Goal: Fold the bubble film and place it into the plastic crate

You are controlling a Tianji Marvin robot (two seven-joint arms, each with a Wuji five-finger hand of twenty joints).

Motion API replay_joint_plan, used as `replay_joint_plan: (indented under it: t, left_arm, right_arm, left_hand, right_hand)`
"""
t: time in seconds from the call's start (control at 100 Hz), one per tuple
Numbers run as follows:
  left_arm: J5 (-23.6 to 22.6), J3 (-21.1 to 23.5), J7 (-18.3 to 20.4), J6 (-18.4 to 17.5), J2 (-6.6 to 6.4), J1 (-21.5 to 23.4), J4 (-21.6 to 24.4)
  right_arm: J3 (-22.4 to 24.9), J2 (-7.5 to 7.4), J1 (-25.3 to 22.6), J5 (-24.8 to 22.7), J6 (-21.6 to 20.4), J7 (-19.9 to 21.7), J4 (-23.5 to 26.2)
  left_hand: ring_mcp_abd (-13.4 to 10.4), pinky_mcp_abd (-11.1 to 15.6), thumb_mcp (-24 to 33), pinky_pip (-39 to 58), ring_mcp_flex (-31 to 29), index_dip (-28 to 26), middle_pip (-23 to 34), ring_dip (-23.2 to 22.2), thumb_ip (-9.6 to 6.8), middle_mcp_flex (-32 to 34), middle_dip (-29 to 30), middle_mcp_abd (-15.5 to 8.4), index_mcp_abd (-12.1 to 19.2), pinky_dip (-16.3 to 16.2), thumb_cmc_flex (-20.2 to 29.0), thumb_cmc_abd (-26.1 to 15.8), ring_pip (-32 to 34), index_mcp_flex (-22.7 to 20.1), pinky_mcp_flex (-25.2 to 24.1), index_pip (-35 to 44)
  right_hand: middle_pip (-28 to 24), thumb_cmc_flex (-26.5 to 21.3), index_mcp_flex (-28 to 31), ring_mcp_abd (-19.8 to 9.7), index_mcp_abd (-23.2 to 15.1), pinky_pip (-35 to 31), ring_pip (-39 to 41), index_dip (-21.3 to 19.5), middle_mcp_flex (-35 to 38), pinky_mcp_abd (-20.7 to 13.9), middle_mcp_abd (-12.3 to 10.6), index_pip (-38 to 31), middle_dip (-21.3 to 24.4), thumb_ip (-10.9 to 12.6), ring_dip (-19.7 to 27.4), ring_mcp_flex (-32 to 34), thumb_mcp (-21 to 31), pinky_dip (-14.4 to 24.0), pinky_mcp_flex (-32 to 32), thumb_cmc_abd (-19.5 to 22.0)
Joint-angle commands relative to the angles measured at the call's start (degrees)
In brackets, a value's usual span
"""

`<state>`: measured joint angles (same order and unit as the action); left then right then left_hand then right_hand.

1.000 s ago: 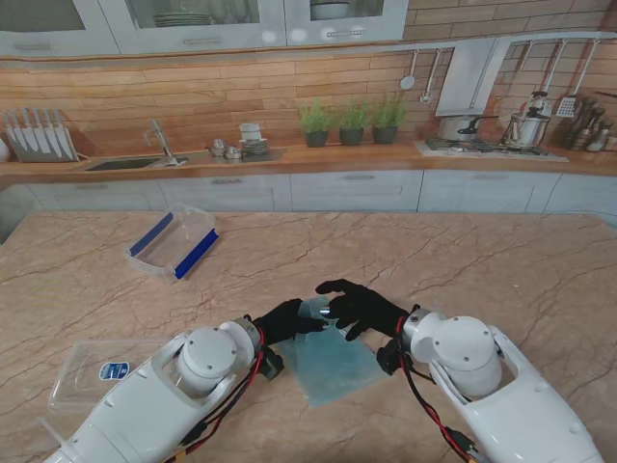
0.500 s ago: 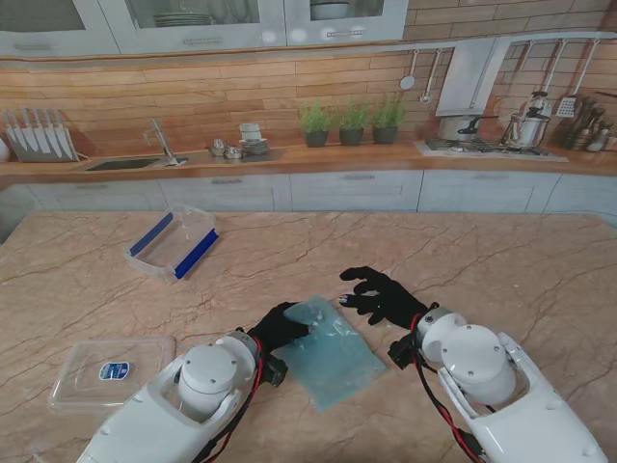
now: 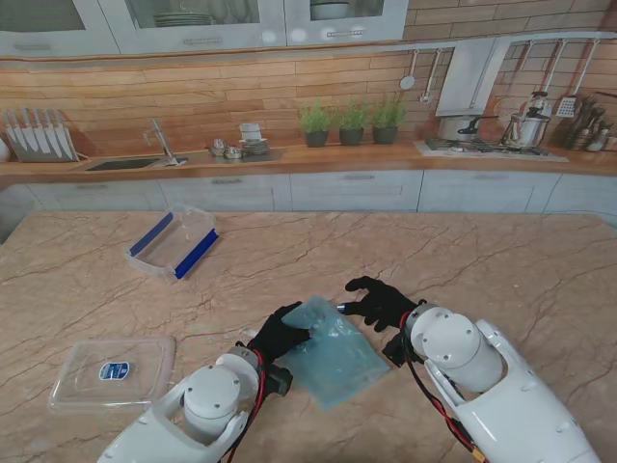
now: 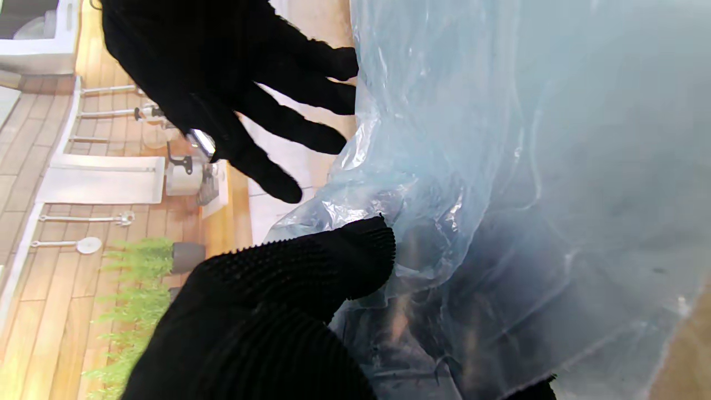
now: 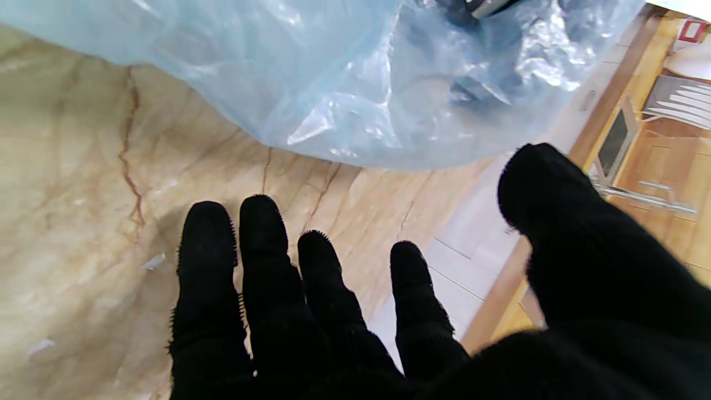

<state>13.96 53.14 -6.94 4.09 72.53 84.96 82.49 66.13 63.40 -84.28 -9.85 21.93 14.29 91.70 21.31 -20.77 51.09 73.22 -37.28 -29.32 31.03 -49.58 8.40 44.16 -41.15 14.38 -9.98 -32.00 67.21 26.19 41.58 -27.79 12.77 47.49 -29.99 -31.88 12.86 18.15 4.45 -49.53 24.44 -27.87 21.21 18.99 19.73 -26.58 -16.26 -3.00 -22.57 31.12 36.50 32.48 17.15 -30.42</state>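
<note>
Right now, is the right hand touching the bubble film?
Apart. The right wrist view shows bare table between the right hand fingertips and the bubble film. The left hand grips the film.

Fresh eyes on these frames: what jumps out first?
The pale blue bubble film, crumpled on the marble table right in front of me. The black-gloved left hand pinches its left edge, while the right hand hovers open just off its far right corner. Farther left sits the clear, blue-edged crate.
</note>
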Motion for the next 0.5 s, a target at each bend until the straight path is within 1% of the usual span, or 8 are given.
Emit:
replay_joint_plan:
  t: [0.0, 0.14, 0.19, 0.28, 0.4, 0.49]
  left_arm:
    - [-0.1, -0.2, -0.7, -0.9, 0.54, 0.9, 0.2]
    - [-0.1, -0.1, -2.4, -2.8, 0.83, 1.5, 0.6]
    - [-0.1, -0.1, -3.0, -3.5, 0.94, 1.7, 0.7]
    - [-0.2, -0.2, -4.0, -4.9, 1.18, 1.8, 0.6]
    - [-0.3, -0.5, -4.9, -6.5, 1.39, 1.8, 0.3]
    - [-0.7, -0.7, -5.2, -7.4, 1.46, 1.7, -0.1]
  right_arm:
    - [-0.7, 0.14, 0.6, 0.3, 0.6, 0.5, -0.6]
    - [-1.9, -0.19, 1.9, 2.0, 3.7, 3.0, -1.3]
    - [-2.3, -0.3, 2.4, 2.9, 5.0, 3.8, -1.5]
    - [-3.2, -0.39, 3.4, 4.0, 6.8, 4.9, -2.2]
    - [-4.6, -0.46, 5.3, 6.2, 9.1, 6.6, -3.9]
    - [-5.4, 0.05, 6.5, 8.7, 10.7, 6.4, -5.5]
  left_hand:
    - [-1.7, -0.9, 2.0, 1.8, -2.0, -1.4, 3.2, -1.6, 1.91, 0.0, -1.0, -2.6, 3.3, 1.2, 3.9, 3.7, 0.6, 1.6, 0.7, 3.6]
    - [-2.2, -0.6, 2.0, 1.8, -2.2, -3.7, 4.3, -1.7, 2.23, -0.2, -1.1, -3.1, 3.9, 1.9, 4.3, 3.5, 0.8, 2.4, 1.0, 7.0]
    - [-2.4, -0.1, 1.7, 1.8, -2.2, -4.7, 4.5, -1.7, 2.29, -0.2, -1.1, -3.3, 4.1, 2.1, 4.3, 3.3, 0.9, 2.8, 1.2, 8.2]
    - [-2.8, 0.0, 1.5, 1.8, -2.4, -5.6, 4.9, -1.6, 2.32, -0.1, -1.1, -3.8, 4.5, 2.1, 4.4, 3.1, 1.0, 3.0, 1.4, 9.0]
    - [-3.1, 0.3, 1.3, 1.8, -2.6, -6.4, 5.3, -1.4, 2.38, 0.0, -1.0, -4.0, 4.9, 2.2, 4.6, 3.0, 1.2, 3.1, 1.6, 9.9]
    - [-3.3, 0.3, 1.2, 1.8, -2.7, -6.7, 5.5, -1.3, 2.41, -0.1, -0.9, -4.3, 5.1, 2.3, 4.6, 2.9, 1.3, 3.3, 1.6, 10.1]
  right_hand:
    - [-1.3, -1.2, -1.7, 0.8, 0.3, 1.1, -1.0, 0.5, -0.2, -1.0, 1.4, 0.9, -0.4, 0.8, 0.9, -1.4, 1.5, -1.2, 0.7, -2.6]
    - [-1.5, -1.3, -2.4, 2.1, 1.0, -0.2, 0.3, 0.8, 0.3, 0.5, 2.8, 1.6, -0.4, 0.7, 1.0, 1.2, 2.1, -1.4, 3.3, -2.3]
    - [-1.7, -1.5, -2.5, 2.7, 1.2, -1.2, 1.2, 0.9, 0.8, 1.0, 3.4, 1.7, -0.5, 0.7, 0.8, 2.7, 2.3, -1.2, 4.4, -2.4]
    - [-2.4, -1.9, -1.9, 2.9, 2.1, -4.7, 3.3, 1.1, 2.4, 1.5, 4.3, 2.1, -0.7, 0.7, 0.3, 5.3, 3.0, -1.3, 5.7, -2.6]
    - [-3.3, -2.7, -0.1, 1.4, 3.7, -8.9, 6.6, 1.4, 4.1, 0.0, 4.9, 3.0, -1.2, 0.6, -1.4, 8.2, 4.2, -1.3, 7.0, -3.0]
    - [-5.3, -3.8, 2.9, -0.8, 5.3, -12.8, 12.1, 1.0, 5.7, -1.9, 4.8, 3.6, -2.1, 0.4, -4.7, 10.2, 6.3, -1.0, 7.7, -4.0]
